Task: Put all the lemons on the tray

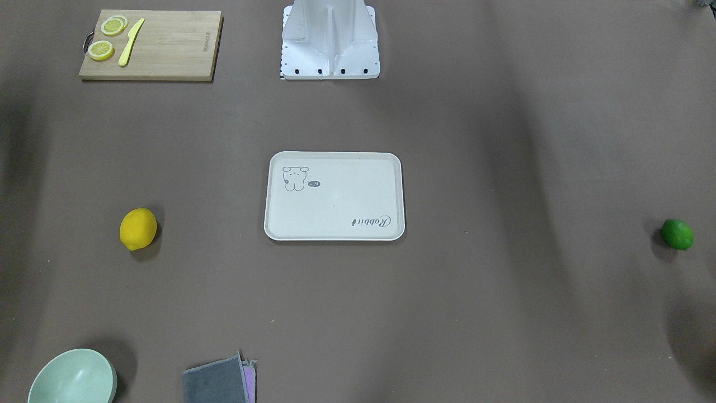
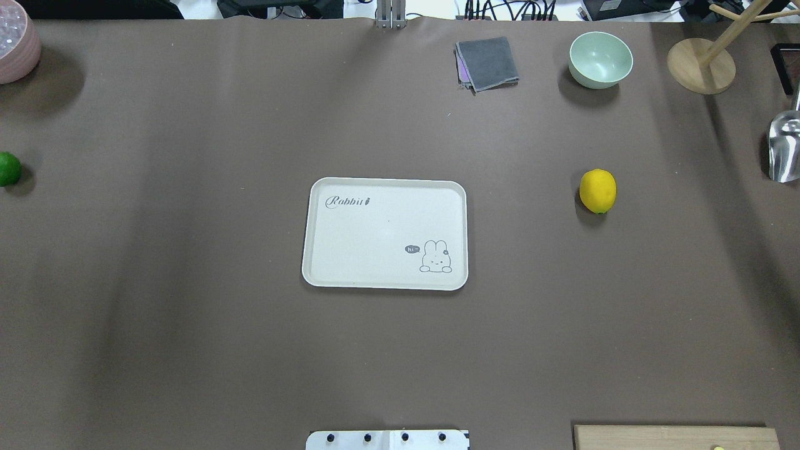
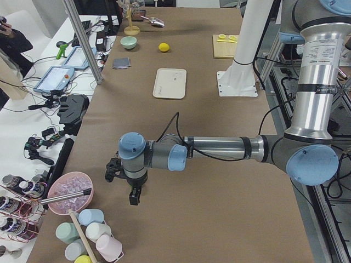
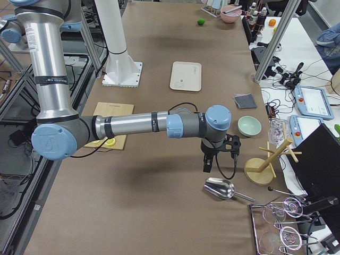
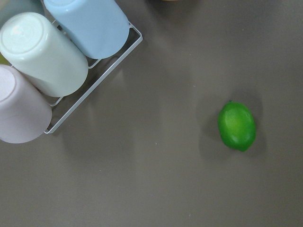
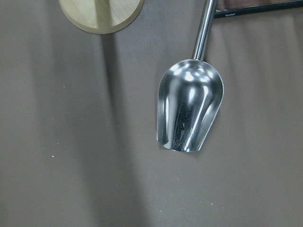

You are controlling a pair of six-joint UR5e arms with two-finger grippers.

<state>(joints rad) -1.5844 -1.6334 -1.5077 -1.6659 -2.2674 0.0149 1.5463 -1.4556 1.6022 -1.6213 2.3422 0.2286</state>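
Observation:
The yellow lemon [image 1: 138, 229] lies on the brown table on the robot's right [image 2: 597, 191]. The green lemon [image 1: 677, 234] lies on the left part of the table and shows right of centre in the left wrist view [image 5: 236, 126]. The cream tray [image 1: 358, 196] sits mid-table, with nothing on it [image 2: 375, 237]. My left gripper [image 3: 122, 189] hangs over the table's left end, near the green lemon. My right gripper [image 4: 219, 159] hangs over the right end, above a metal scoop. I cannot tell whether either is open or shut.
A cutting board [image 1: 168, 50] holds lemon slices and a yellow knife. A green bowl [image 2: 600, 59], a grey cloth [image 2: 487, 62] and a wooden stand [image 2: 700, 65] stand at the far edge. The metal scoop [image 6: 189, 111] lies at the right end. Cups in a rack [image 5: 47, 61] stand near the green lemon.

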